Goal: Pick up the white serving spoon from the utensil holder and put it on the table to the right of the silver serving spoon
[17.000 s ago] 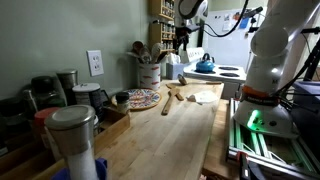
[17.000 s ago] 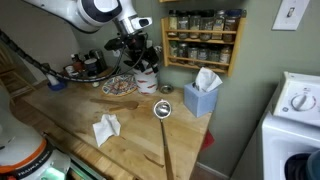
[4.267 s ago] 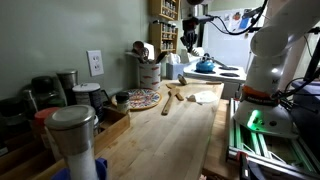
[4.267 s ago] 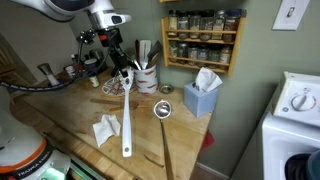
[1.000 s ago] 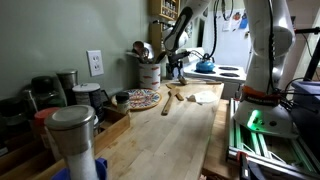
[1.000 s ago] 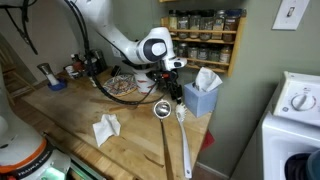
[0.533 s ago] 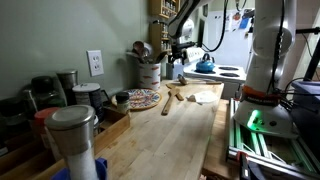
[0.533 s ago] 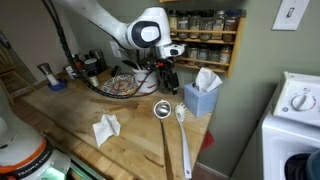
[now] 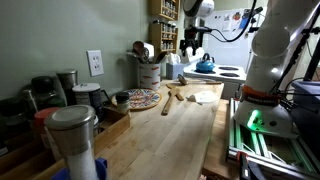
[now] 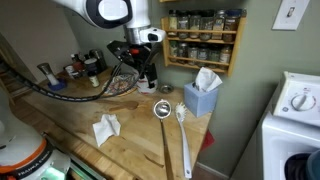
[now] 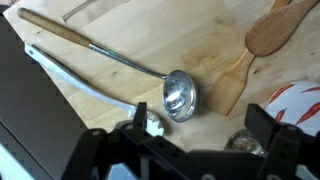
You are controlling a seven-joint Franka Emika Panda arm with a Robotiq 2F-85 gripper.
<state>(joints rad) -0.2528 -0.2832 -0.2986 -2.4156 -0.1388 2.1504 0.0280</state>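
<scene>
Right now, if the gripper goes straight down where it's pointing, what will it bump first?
Most likely the silver serving spoon's bowl, or the bare table just beside it. The open gripper points down over that spot, but depth is hard to judge.

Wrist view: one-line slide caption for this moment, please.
Open gripper hovers over the table, where the white serving spoon lies beside the silver serving spoon, near two wooden utensils.

Wall-mounted spice rack (image 10: 203, 40) above blue tissue box (image 10: 200, 98); crumpled white napkin (image 10: 105, 128); patterned plate (image 9: 143, 98); brushed-steel canister (image 9: 73, 138), foreground; wall outlet (image 9: 95, 63).
</scene>
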